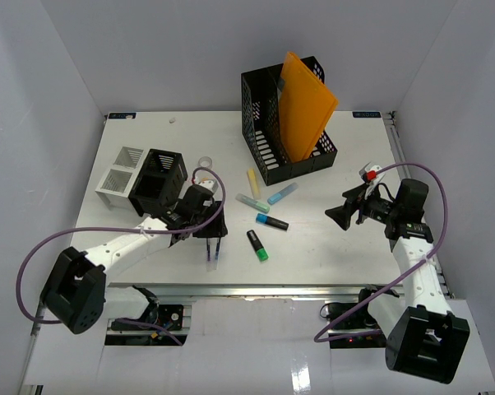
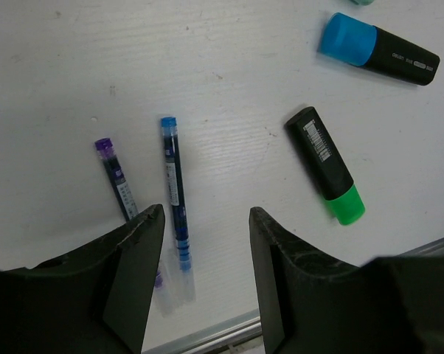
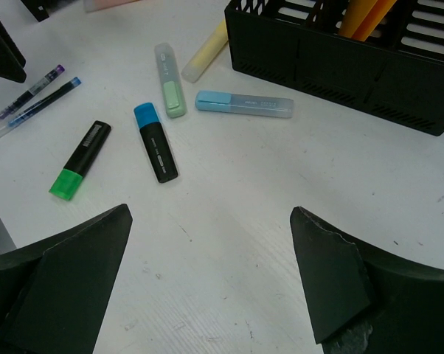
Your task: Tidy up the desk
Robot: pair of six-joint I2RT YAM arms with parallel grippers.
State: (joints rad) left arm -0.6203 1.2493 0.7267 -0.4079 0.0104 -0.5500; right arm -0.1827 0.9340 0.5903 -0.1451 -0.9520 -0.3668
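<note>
The left tool [image 2: 205, 221] hangs low, fingers spread and empty, over a blue pen [image 2: 174, 214], with a purple pen [image 2: 117, 181] just beside it. The right tool [image 3: 211, 221], also spread and empty, hovers above the bare counter [image 3: 229, 287] near the highlighters [image 3: 155, 151]. The counter lies under everything. At its far side stands a holder [image 1: 264, 144] with an orange folder [image 1: 303, 107] leaning in it.

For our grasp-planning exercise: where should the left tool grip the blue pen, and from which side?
From straight above, pinch the blue pen mid-barrel toward its blue end, closing across its width. It lies flat on the desk, and the purple pen angles closer at the other end, leaving less room there.
</note>
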